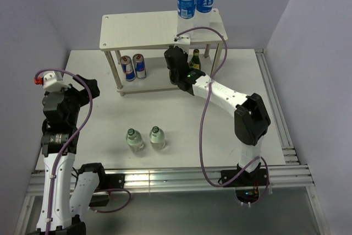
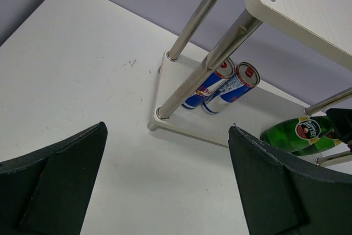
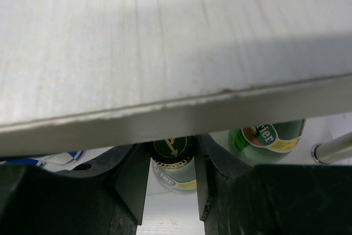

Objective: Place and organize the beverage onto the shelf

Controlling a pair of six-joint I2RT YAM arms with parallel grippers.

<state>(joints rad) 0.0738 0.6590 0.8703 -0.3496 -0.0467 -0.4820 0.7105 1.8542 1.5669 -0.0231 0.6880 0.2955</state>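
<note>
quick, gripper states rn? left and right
Left gripper: open, holding nothing.
Right gripper: closed on a dark green bottle under the shelf top board.

A white table (image 1: 176,115) with aluminium rails (image 1: 176,180) between lavender walls (image 1: 55,4).

Overhead view; wrist views near shelf (image 1: 143,28)

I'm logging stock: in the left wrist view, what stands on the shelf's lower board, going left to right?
Blue-and-silver can → second blue-and-silver can → green bottle.
</note>
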